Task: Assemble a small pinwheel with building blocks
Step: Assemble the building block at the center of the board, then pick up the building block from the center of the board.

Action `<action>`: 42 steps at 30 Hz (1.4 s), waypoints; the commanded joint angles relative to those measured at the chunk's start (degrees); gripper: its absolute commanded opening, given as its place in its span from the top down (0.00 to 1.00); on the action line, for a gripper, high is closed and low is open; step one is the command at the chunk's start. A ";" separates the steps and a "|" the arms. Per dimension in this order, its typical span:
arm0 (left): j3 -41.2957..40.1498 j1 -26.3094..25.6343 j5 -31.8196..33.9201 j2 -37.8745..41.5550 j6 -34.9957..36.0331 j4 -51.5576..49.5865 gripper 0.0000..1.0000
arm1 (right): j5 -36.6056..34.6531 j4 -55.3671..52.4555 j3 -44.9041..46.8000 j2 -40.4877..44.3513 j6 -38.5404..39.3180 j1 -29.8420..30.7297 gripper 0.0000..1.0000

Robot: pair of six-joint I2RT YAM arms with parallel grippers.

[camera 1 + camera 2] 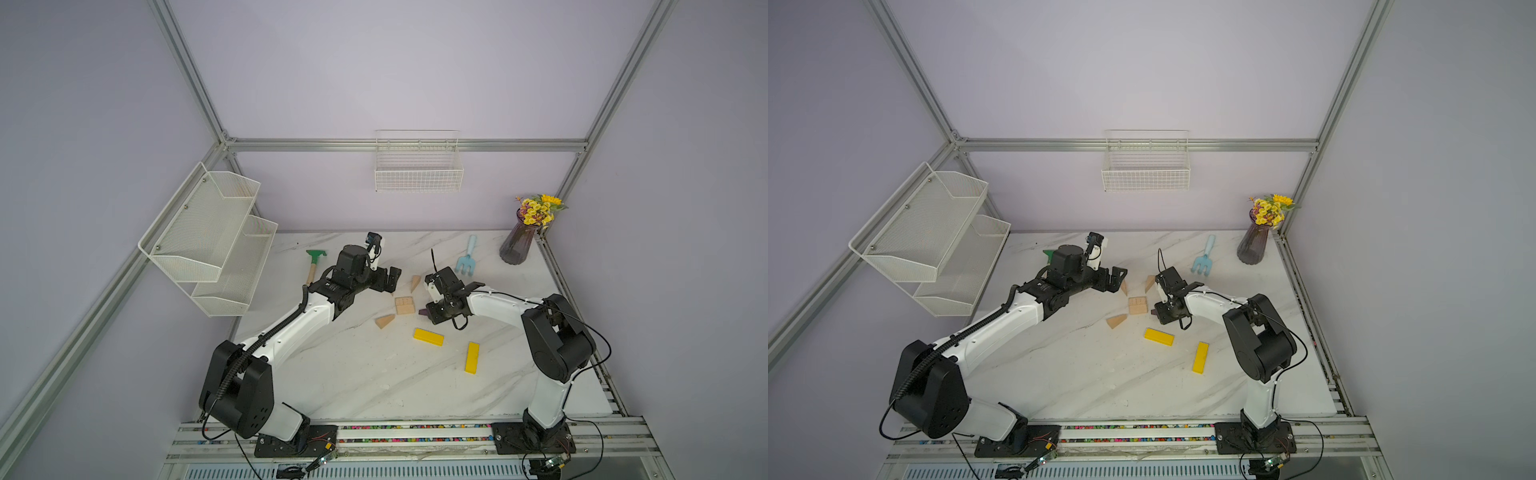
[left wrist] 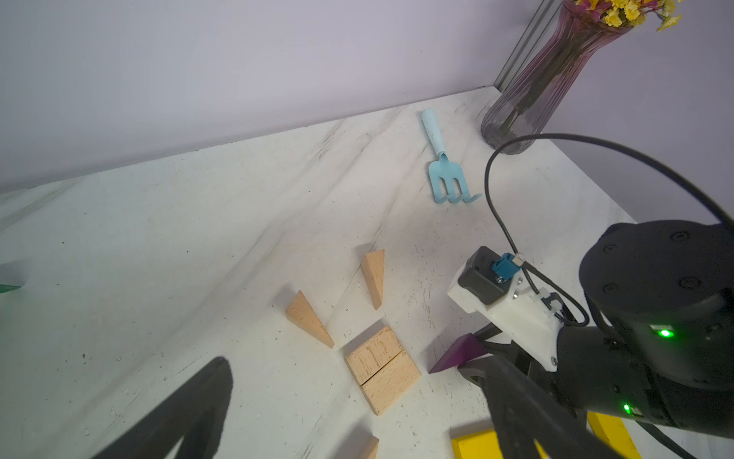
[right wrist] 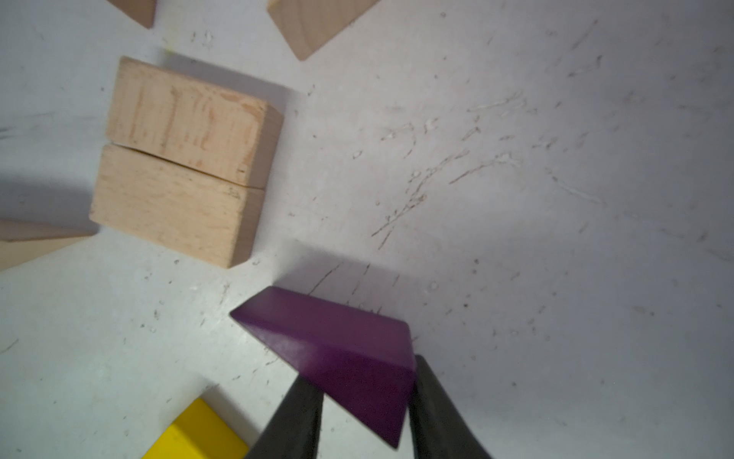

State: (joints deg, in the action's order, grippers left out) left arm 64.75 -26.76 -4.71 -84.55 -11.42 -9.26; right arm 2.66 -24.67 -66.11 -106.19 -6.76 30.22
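my right claw is clamped on the purple wedge, whose tip pokes toward the two wood blocks sitting pressed together just ahead. my left claw is spread wide with nothing in it, and a wood wedge lies well below its fingers.

purple wedge, yellow bar, lt-blue fork, marbled wht table

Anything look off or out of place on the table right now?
Nothing spilled or damaged. Only the purple wedge is askew: it sits tilted, pinched in the right gripper, while the wood wedges lie flat.
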 commanded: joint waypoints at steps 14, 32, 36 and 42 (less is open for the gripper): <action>-0.46 -0.22 -0.57 1.13 -2.42 1.92 0.00 | 0.56 -0.25 0.04 2.93 -5.44 -0.02 0.49; 2.22 2.43 7.01 5.57 -5.06 -6.35 0.00 | 2.14 -3.30 6.81 11.15 -4.71 8.63 0.28; -0.02 2.43 6.83 7.30 -6.49 -4.63 0.00 | 0.59 -2.49 8.17 9.78 -6.38 10.91 0.27; -5.23 2.44 10.33 10.40 -11.44 0.65 0.00 | -3.49 -3.58 8.44 6.65 -7.29 12.33 0.29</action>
State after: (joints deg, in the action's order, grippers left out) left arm 60.55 -24.45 3.68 -76.23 -19.22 -12.45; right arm 2.17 -26.96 -58.22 -97.36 -12.86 42.09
